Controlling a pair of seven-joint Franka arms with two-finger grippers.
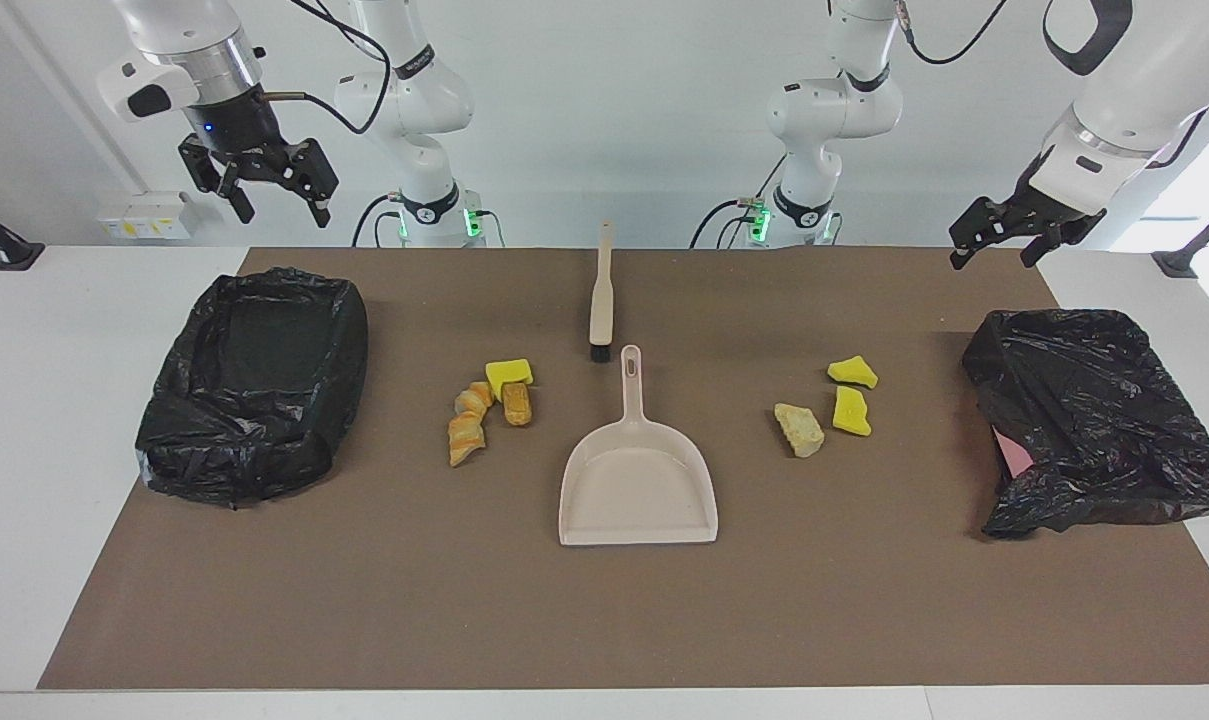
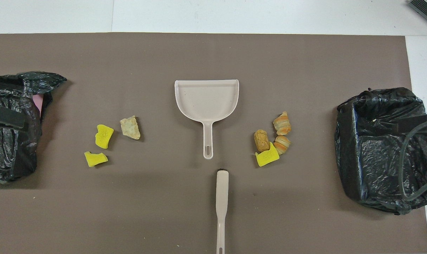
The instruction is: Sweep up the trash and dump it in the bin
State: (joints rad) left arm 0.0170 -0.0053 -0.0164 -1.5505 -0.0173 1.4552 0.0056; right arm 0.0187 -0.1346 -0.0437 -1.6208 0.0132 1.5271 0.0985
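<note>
The trash lies in two groups on the brown mat. Toward the right arm's end are a yellow sponge piece [image 1: 509, 373] [image 2: 267, 157] and orange-brown bread chunks [image 1: 467, 430] [image 2: 281, 124]. Toward the left arm's end are two yellow sponge pieces [image 1: 852, 372] [image 2: 104, 135] and a pale chunk [image 1: 799, 430] [image 2: 130, 127]. The beige dustpan [image 1: 637, 480] [image 2: 207, 100] lies between the groups. The beige brush [image 1: 602, 295] [image 2: 221, 201] lies nearer to the robots, in line with the dustpan's handle. My right gripper [image 1: 284, 215] is open, raised over the bin at its end. My left gripper [image 1: 992, 260] is open, raised near the other bin.
A bin lined with a black bag [image 1: 254, 460] [image 2: 368, 176] stands at the right arm's end, open side up. Another black-bagged bin [image 1: 1114, 470] [image 2: 8, 158] stands at the left arm's end, its bag crumpled. White table shows around the mat's edges.
</note>
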